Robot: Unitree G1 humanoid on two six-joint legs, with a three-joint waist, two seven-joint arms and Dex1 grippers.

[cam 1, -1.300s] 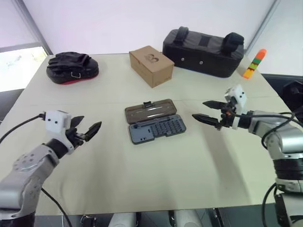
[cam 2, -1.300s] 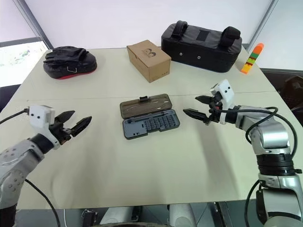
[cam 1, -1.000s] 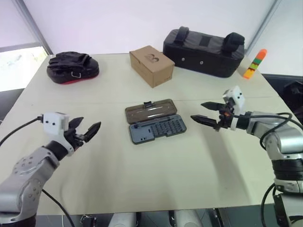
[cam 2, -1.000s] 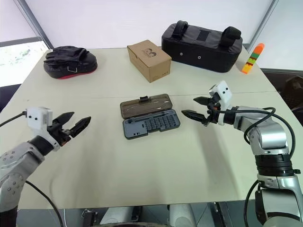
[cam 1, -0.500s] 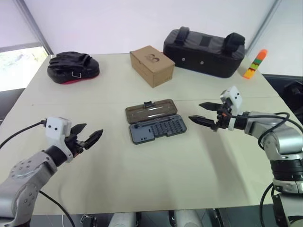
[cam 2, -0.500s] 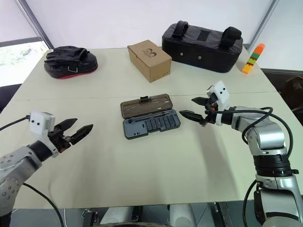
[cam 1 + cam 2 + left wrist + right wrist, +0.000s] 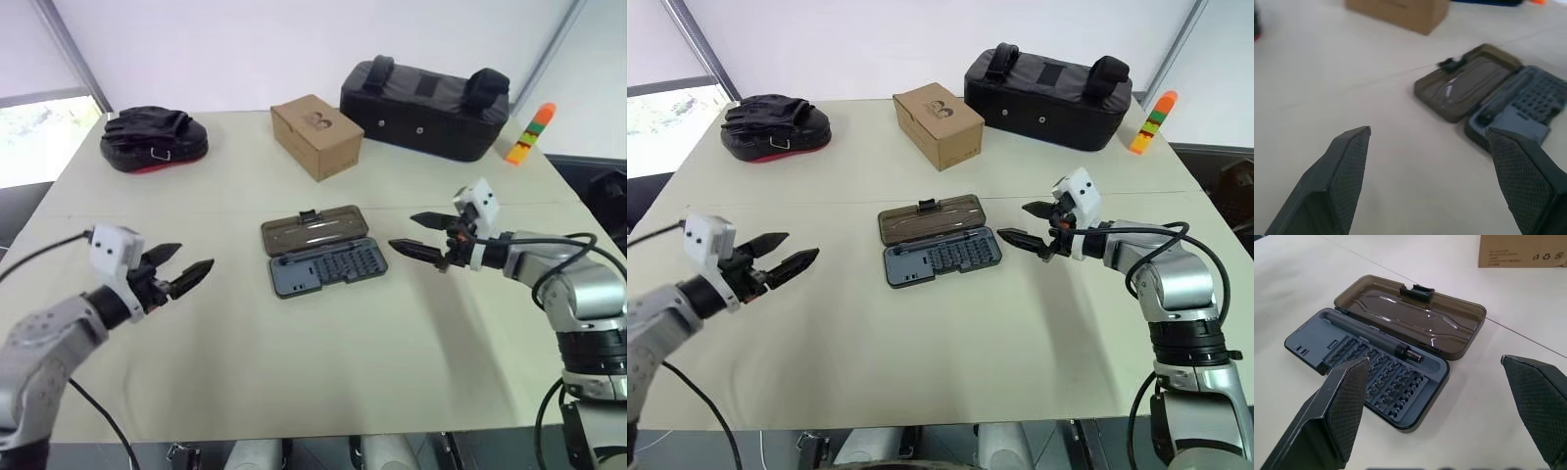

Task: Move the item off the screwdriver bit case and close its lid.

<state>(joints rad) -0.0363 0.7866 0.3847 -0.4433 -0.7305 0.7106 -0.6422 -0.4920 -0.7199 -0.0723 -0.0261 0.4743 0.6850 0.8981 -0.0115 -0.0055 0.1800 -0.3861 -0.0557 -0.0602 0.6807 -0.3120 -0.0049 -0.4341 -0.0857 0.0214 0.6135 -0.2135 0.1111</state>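
— Two pincers, both wide and empty. From here I see one case (image 7: 938, 251) mid-counter (image 7: 921, 362), open, with nothing lying on it.

— Which arm is nearer?

— The right pincer (image 7: 1026, 223), just beside the case's right end. The left pincer (image 7: 784, 254) hangs well apart. The case's long axis runs across me, and its one lid (image 7: 1413, 317) lies flat on the far side, so I judge the fold comes toward me.

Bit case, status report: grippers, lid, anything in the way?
Both grippers, left and right, open, empty. Bit case open, lid flat. Nothing on it.
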